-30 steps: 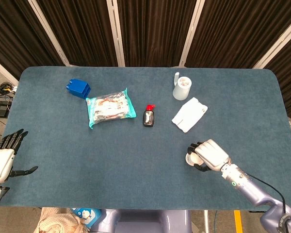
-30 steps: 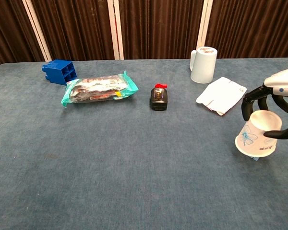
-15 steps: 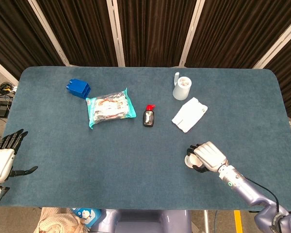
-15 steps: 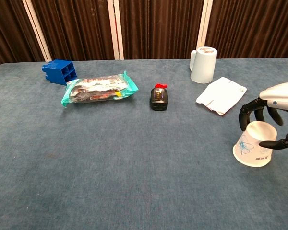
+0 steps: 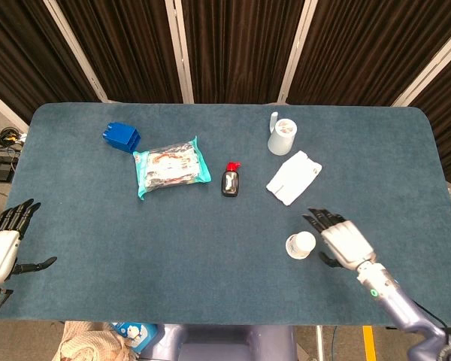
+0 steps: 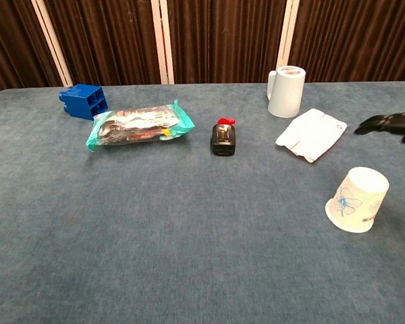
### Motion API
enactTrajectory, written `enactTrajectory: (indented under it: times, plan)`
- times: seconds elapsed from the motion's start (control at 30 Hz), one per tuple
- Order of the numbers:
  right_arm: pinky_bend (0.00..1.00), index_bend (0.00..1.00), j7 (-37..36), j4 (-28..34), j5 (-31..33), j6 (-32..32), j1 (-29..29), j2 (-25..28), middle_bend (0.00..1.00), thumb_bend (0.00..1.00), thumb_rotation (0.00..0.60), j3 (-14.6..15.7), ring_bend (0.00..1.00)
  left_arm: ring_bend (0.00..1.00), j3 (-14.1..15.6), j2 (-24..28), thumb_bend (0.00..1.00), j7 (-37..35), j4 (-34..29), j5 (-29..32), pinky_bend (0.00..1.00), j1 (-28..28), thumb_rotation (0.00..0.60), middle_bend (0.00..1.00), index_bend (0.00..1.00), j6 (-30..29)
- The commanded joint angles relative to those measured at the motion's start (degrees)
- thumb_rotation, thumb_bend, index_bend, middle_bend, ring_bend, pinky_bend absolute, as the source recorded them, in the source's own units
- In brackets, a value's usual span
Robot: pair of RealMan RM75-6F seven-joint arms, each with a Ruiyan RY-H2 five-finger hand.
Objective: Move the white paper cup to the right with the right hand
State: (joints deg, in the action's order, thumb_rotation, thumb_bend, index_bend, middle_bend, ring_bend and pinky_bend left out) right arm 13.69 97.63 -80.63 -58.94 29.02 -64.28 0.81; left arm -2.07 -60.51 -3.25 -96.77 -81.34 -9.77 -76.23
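Observation:
The white paper cup (image 5: 301, 244) (image 6: 358, 200) stands upside down on the blue table, leaning slightly, with a blue flower print on its side. My right hand (image 5: 340, 239) is just to the right of it, fingers spread and apart from the cup, holding nothing. In the chest view only its dark fingertips (image 6: 385, 123) show at the right edge, above and behind the cup. My left hand (image 5: 4, 244) hangs open off the table's left edge, far from everything.
Behind the cup lie a white folded cloth (image 5: 293, 177) and a pale lidded mug (image 5: 281, 135). A small black bottle with a red cap (image 5: 230, 180), a snack packet (image 5: 170, 166) and a blue block (image 5: 121, 136) sit further left.
My right hand has let go of the cup, spread its fingers and drawn back to the right. The cup stays standing on the table. The left hand has barely moved.

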Motion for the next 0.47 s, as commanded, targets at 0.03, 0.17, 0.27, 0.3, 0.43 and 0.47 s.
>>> enactTrajectory:
  times: [0.03, 0.17, 0.27, 0.3, 0.43, 0.47]
  plan:
    - [0.17, 0.00, 2.23, 1.51, 0.91, -9.47, -6.00, 1.82, 0.00, 0.39, 0.600, 0.31, 0.00, 0.00, 0.12, 0.05, 0.00, 0.07, 0.23, -0.41, 0.00, 0.17, 0.600, 0.00, 0.00, -0.40]
    - [0.13, 0.00, 2.50, 2.81, 1.95, -18.49, -12.29, 2.87, 0.00, 0.39, 0.600, 0.80, 0.00, 0.00, 0.55, 0.03, 0.00, 0.61, 0.46, -1.53, 0.00, 0.46, 0.600, 0.00, 0.00, -1.13]
    - [0.13, 0.00, 0.16, 4.93, 3.30, -23.83, -16.57, 4.51, 0.00, 0.39, 0.600, 0.77, 0.00, 0.00, 0.93, -0.12, 0.00, 1.26, 0.78, -2.71, 0.00, 0.66, 0.600, 0.00, 0.00, -1.83]
    - [0.13, 0.00, -0.59, 5.22, 3.27, -24.98, -17.48, 4.85, 0.00, 0.39, 0.600, 0.82, 0.00, 0.00, 1.00, -0.17, 0.00, 1.33, 0.84, -2.91, 0.00, 0.71, 0.600, 0.00, 0.00, -1.95]
    - [0.13, 0.00, -2.97, 4.59, 2.23, -30.80, -21.94, 5.65, 0.00, 0.39, 0.600, 1.42, 0.00, 0.00, 1.24, -0.38, 0.00, 1.51, 1.15, -3.87, 0.00, 0.93, 0.600, 0.00, 0.00, -2.69]
    - [0.13, 0.00, -3.37, 4.14, 1.94, -32.20, -23.02, 5.63, 0.00, 0.39, 0.600, 1.64, 0.00, 0.00, 1.29, -0.44, 0.00, 1.57, 1.24, -4.11, 0.00, 0.98, 0.600, 0.00, 0.00, -2.89]
